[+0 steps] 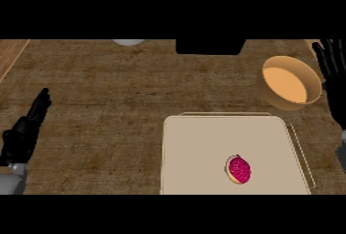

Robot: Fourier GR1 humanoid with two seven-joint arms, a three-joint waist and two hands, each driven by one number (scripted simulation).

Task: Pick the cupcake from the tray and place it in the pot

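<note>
Awaiting pickup: cupcake on tray, pot holding nothing

Sitting untouched on the tray (202, 151), toward its near right part, the cupcake (238, 169) is showing pink topping and a pale wrapper edge. No hand is touching it. The pot (292, 83) is standing just beyond the tray's far right corner, tilted toward the view, its orange inside showing nothing in it. By this evidence the task is not yet begun: grasp, lift, carry and release are all remaining.

The left hand (25, 130) is resting near the counter's left edge, fingers straight and holding nothing, well apart from the tray. The right hand (332, 64) is showing at the counter's right edge, just beside the pot, fingers straight and released; its palm is being cut off by the frame.

At the counter's far edge, a black block (210, 46) and a pale rounded item (128, 42) are both being cropped and cannot be identified. The tray's near edge is also running out of view.
</note>
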